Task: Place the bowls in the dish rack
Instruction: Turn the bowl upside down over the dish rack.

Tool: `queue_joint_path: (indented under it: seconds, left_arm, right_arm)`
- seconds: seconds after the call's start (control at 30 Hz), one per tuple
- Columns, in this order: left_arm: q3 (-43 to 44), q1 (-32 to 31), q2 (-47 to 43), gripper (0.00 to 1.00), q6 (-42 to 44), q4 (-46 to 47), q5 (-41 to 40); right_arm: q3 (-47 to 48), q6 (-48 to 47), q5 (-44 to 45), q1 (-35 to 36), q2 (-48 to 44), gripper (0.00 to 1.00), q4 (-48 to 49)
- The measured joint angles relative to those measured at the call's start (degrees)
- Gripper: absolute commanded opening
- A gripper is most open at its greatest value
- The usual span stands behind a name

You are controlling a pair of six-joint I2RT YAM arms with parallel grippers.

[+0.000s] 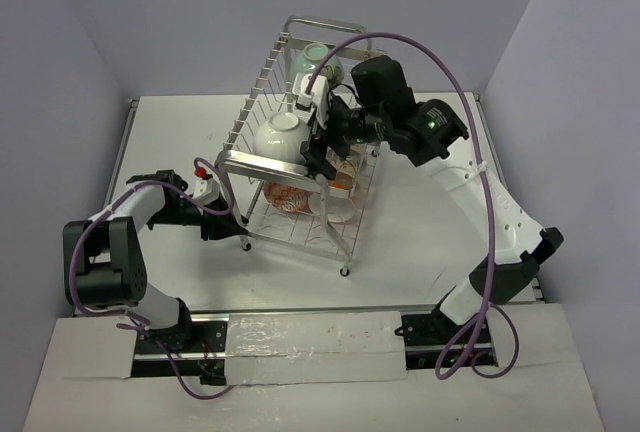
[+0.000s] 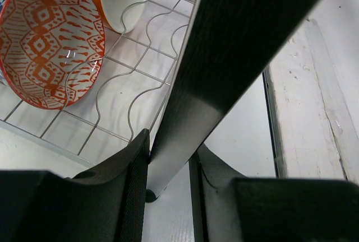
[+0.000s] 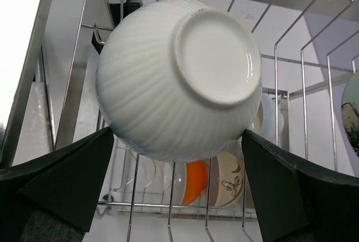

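Note:
The silver wire dish rack point(image 1: 322, 24) stands mid-table. A white ribbed bowl point(image 1: 279, 136) lies on its side on the upper tier, base towards my right wrist camera point(image 3: 179, 74). My right gripper point(image 1: 316, 147) is open wide just to the right of it, with its fingertips point(image 3: 106, 141) at the bowl's lower sides. A mint green bowl point(image 1: 315, 55) stands at the far end of the upper tier. The orange-red patterned bowl point(image 1: 285, 195) sits in the lower tier point(image 2: 50, 40). My left gripper point(image 1: 225, 227) is shut on the rack's near left leg point(image 2: 224, 57).
More bowls stand in the lower tier: one with an orange outside point(image 3: 196, 183) and a cream one with a flower mark point(image 3: 230, 180). Both arms' purple cables arc over the table. The table's front edge point(image 2: 314, 113) lies beyond the leg.

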Motion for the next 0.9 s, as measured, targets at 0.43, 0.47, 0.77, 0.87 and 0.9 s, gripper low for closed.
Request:
queue_joint_path:
  seconds: [0.43,0.47,0.77,0.87,0.9]
  left_arm:
    - [0.02,0.26,0.17,0.00,0.20,-0.22,0.07]
    - [0.02,0.33,0.17,0.00,0.20,-0.20,0.09]
    - [0.35,1.27,0.74,0.00,0.28,0.22,0.46]
    - [0.35,1.36,0.74,0.00,0.26,0.39,0.46]
    - [0.35,1.38,0.74,0.00,0.24,0.44,0.48]
  right_arm:
    - [8.68,5.49,-1.05,-0.76,6.43,1.00,-9.84]
    - [9.46,5.66,-0.92,-0.72,6.88,1.00,-10.45]
    - [14.56,7.37,2.80,0.04,10.60,1.00,-13.75]
    - [14.71,7.82,4.04,0.26,10.75,1.00,-13.66]
    - [14.91,8.00,4.42,0.31,10.88,1.00,-13.68]
